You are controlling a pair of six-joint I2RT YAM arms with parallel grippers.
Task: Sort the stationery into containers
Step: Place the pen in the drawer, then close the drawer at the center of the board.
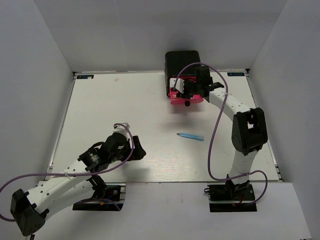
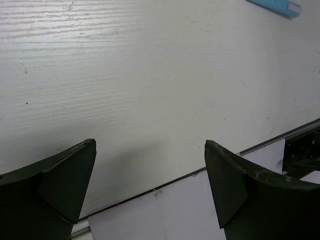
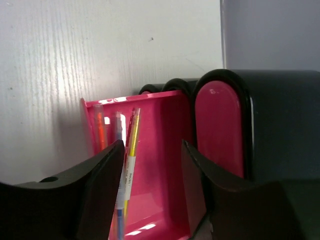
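Note:
The black cabinet stands at the back of the table with one hot-pink drawer pulled out. My right gripper hovers over that drawer, open and empty. In the right wrist view the open drawer holds a yellow stick, a pink-orange pen and a grey-blue pen; my right gripper sits just above them. The light blue marker lies on the table mid-right and shows at the top edge of the left wrist view. My left gripper is open and empty over the near table. The stubs are not visible.
A shut pink drawer front sits beside the open one in the cabinet. White walls enclose the white table on three sides. The table's near edge runs under my left gripper. The right arm's purple cable loops over the table.

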